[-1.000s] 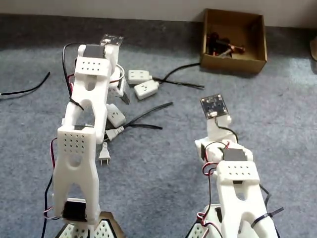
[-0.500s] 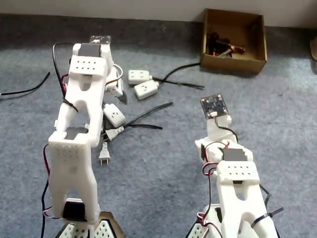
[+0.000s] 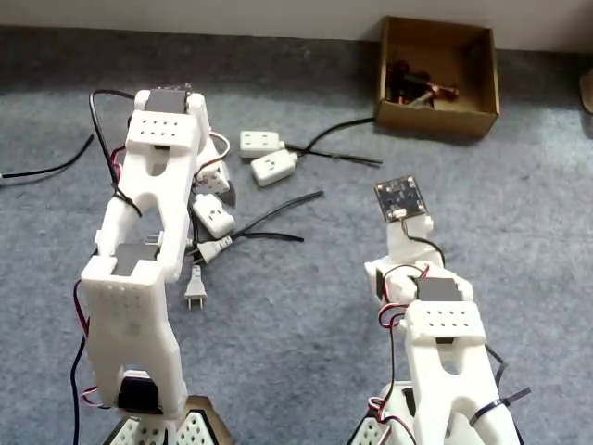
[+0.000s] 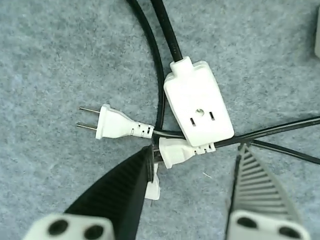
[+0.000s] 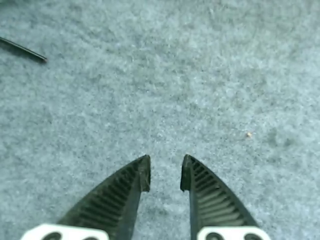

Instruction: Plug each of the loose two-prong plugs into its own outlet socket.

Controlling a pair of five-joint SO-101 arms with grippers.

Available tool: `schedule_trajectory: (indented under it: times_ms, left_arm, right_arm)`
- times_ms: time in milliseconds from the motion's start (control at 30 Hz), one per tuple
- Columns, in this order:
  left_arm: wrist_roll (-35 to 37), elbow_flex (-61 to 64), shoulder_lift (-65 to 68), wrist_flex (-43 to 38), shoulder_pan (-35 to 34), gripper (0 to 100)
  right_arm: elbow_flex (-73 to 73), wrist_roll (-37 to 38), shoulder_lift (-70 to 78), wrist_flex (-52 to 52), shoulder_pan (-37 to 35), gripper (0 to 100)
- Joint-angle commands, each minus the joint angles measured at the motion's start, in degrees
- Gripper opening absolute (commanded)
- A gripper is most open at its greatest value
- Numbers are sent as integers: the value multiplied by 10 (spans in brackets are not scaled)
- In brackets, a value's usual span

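Observation:
In the left wrist view a white outlet socket (image 4: 197,102) on a black cord lies face up on the grey carpet. A loose white two-prong plug (image 4: 112,123) lies beside it with its prongs bare. A second white plug (image 4: 180,150) rests against the socket's end. My left gripper (image 4: 196,152) hangs open just above this second plug, with nothing between its fingers. From above, this socket (image 3: 213,215) sits by the left arm, and one more loose plug (image 3: 195,287) lies nearer. My right gripper (image 5: 165,172) is slightly open over bare carpet.
Two more white sockets (image 3: 260,142) (image 3: 273,167) lie side by side farther back, with black cords trailing right. A cardboard box (image 3: 435,102) of small parts stands at the back right. A black cable (image 3: 56,167) lies at the far left.
The left arm has swung left and drawn its wrist back toward the near side, over the socket and plugs. The right arm has not moved.

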Motion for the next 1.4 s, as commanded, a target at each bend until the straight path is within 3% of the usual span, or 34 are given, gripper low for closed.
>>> schedule_trajectory:
  times_ms: [0, 433, 700, 1267, 1367]
  left_arm:
    - [18, 14, -42, -22, -4, 248]
    - [18, 59, -40, -78, 3, 248]
    - [16, 122, -41, -166, 6, 248]
    - [13, 160, -40, -222, 29, 246]
    - [13, 164, -40, -225, 31, 182]
  right_arm:
    - [-3, 6, -20, -11, 7, 109]
    - [-3, 6, -20, -11, 7, 109]
    - [-3, 6, -20, -11, 7, 109]
    - [-3, 6, -20, -10, 7, 109]
    - [-3, 6, -20, -10, 7, 109]
